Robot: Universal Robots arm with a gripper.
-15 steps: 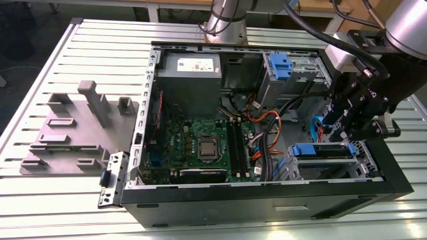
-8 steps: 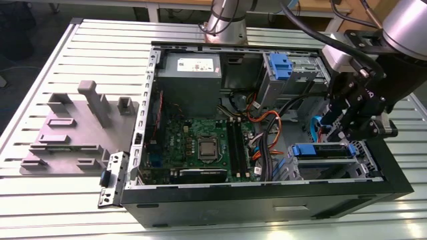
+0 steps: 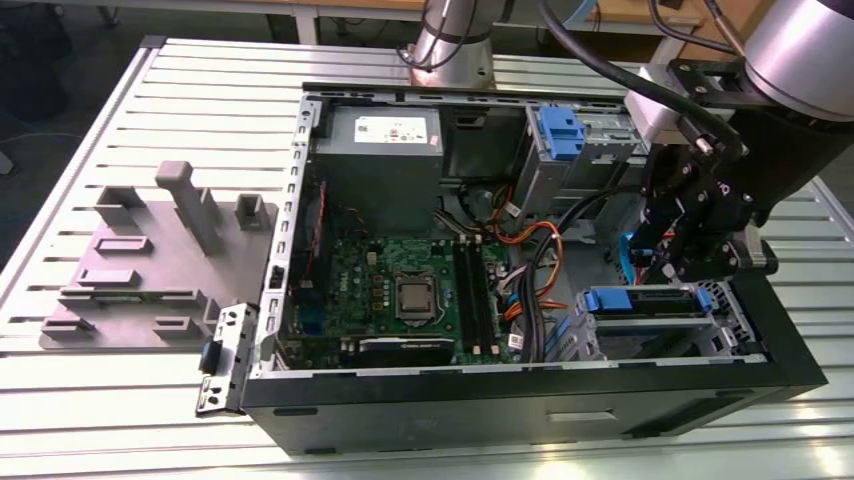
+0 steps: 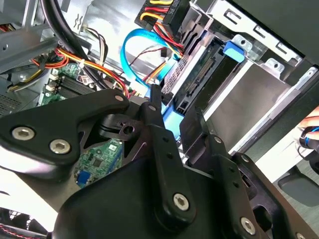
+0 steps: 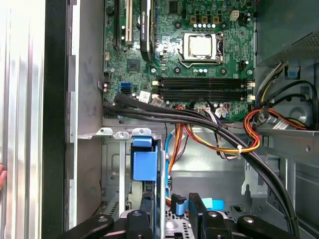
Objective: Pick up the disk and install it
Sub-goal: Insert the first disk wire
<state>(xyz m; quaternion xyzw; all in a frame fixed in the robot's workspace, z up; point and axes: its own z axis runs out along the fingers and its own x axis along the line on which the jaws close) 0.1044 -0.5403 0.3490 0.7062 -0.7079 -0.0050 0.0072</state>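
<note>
- Ribbed metal table (image 3: 80,400) carrying an open computer case (image 3: 534,400) laid on its side, motherboard (image 3: 400,280) facing up. Grey fixture block (image 3: 134,270) at 9 o'clock from the case in the exterior view.
- Places the disk (image 3: 647,300) on edge in the drive cage (image 3: 727,330), at the case's 4 o'clock corner, with its blue carrier tab showing.
- Puts the gripper (image 3: 678,275) above and to one side of it, with the disk at 6 o'clock from the claw and just beside the fingertips. Long axis running 9 to 3 o'clock in the exterior view.
- Appears open rather than clamped. In the first wrist view the gripper (image 5: 170,201) is above and to one side of the disk (image 5: 144,167), with neither finger (image 5: 144,204) against the blue side. One stands clear of the bare plate, with cage floor visible between.
- Adds, in the second wrist view, the dark connector end of the disk (image 4: 199,79) beyond the gripper (image 4: 173,107), and a blue data cable (image 4: 132,50) arcing nearby.
- Adds, in the exterior view, the power supply (image 3: 380,150) at 12 o'clock from the motherboard.
</note>
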